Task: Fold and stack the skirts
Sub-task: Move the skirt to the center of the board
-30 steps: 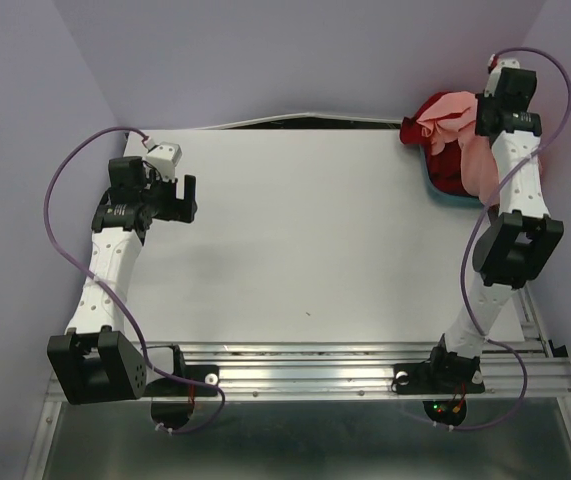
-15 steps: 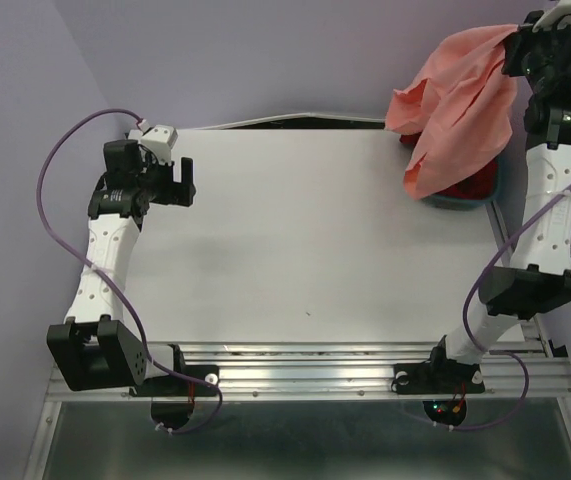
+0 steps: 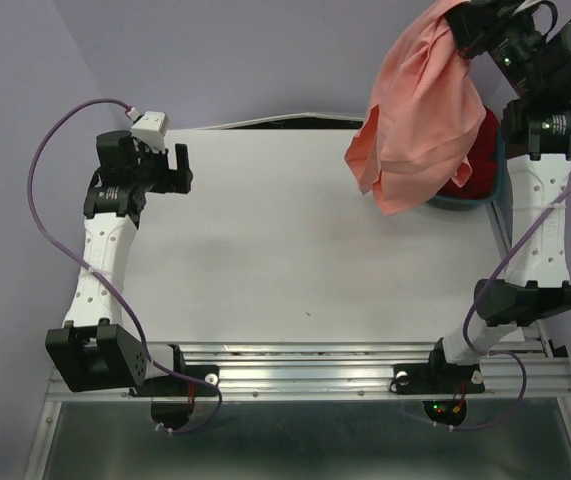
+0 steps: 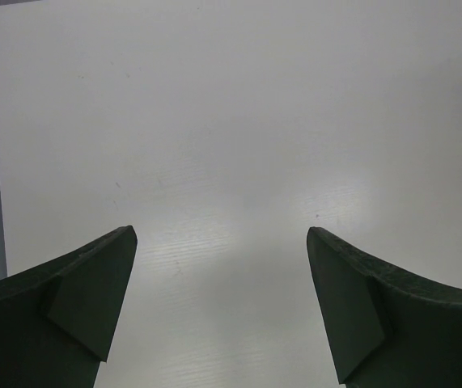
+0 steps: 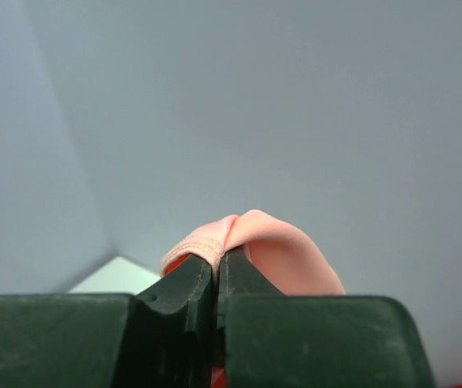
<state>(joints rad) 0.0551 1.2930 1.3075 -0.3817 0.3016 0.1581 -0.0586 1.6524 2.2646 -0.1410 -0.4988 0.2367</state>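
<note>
1. Salmon-pink soft cloth skirt (image 3: 417, 115) hangs limp and creased in the air over the far right corner of the white table (image 3: 285, 250), its long axis vertical and its free end pointing down.
2. Our right gripper (image 5: 217, 279) pinches its stitched edge.
3. We see a deep red cloth skirt (image 3: 480, 160) bunched in the teal plastic basin (image 3: 457, 203).
4. Our left gripper (image 4: 222, 242) is spread wide above the table.
</note>
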